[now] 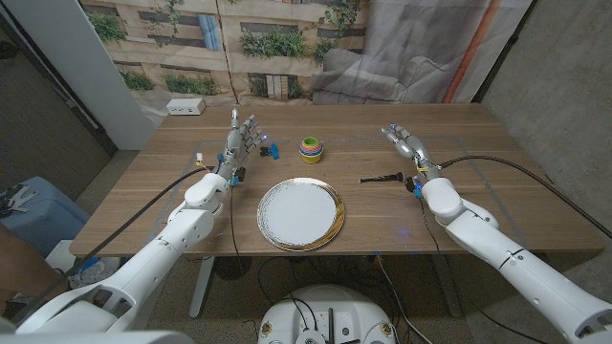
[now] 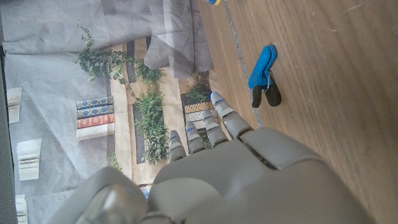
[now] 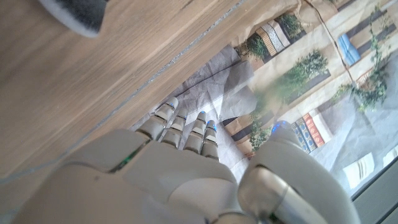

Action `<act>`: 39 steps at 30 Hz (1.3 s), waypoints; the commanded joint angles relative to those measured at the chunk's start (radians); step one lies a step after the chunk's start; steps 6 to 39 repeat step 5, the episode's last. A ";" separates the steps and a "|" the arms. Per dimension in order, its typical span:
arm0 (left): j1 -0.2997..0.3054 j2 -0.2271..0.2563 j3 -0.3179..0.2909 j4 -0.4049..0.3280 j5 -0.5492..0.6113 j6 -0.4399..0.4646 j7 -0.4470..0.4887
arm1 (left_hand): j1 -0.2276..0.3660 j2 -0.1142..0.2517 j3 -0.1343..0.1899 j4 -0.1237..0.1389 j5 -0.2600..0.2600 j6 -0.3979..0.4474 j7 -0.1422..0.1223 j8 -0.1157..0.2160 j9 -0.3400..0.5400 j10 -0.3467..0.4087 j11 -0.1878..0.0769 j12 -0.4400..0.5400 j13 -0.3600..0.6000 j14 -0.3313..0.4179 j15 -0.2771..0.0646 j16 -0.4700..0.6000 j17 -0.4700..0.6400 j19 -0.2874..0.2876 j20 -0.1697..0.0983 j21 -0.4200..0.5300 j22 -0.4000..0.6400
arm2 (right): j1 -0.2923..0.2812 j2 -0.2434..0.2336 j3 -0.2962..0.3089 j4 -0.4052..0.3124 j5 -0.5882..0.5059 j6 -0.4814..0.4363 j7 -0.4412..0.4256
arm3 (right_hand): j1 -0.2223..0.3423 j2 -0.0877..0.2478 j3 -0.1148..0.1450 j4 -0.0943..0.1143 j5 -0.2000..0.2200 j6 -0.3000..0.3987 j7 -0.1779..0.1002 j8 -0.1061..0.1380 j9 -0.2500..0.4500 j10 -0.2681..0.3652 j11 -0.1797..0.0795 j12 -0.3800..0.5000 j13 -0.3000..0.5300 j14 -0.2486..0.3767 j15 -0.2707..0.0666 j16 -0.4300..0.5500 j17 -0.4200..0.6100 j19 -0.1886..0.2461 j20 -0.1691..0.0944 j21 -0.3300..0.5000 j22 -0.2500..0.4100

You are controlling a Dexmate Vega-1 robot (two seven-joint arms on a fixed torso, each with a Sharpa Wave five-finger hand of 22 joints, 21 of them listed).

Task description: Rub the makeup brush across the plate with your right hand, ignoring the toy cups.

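Both arms reach fwd over the desk, left hand & right hand each empty w/ fingers extended and slightly apart, well apart from each other.

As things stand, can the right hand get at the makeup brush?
Probably yes. The makeup brush lies on bare table just beside the right hand, whose fingers hold nothing. The plate and toy cups sit farther left.

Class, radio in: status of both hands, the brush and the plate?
Left hand, right hand open. Makeup brush on table beside right hand, ungrasped. Plate centre; toy cups behind it, clear.
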 commanded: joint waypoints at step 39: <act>0.000 0.000 0.000 0.000 0.000 0.001 0.000 | -0.001 0.014 -0.001 0.007 0.004 -0.002 -0.008 0.007 0.002 0.001 -0.010 0.007 0.003 0.008 -0.015 0.004 0.002 0.008 0.000 0.007 0.005 | 0.040 0.104 0.035 0.202 0.239 0.225 0.059 | -0.036 0.017 -0.002 0.015 0.001 -0.029 0.003 0.002 0.001 0.001 0.024 0.002 0.001 0.000 -0.017 0.001 0.002 -0.007 -0.012 0.000 0.002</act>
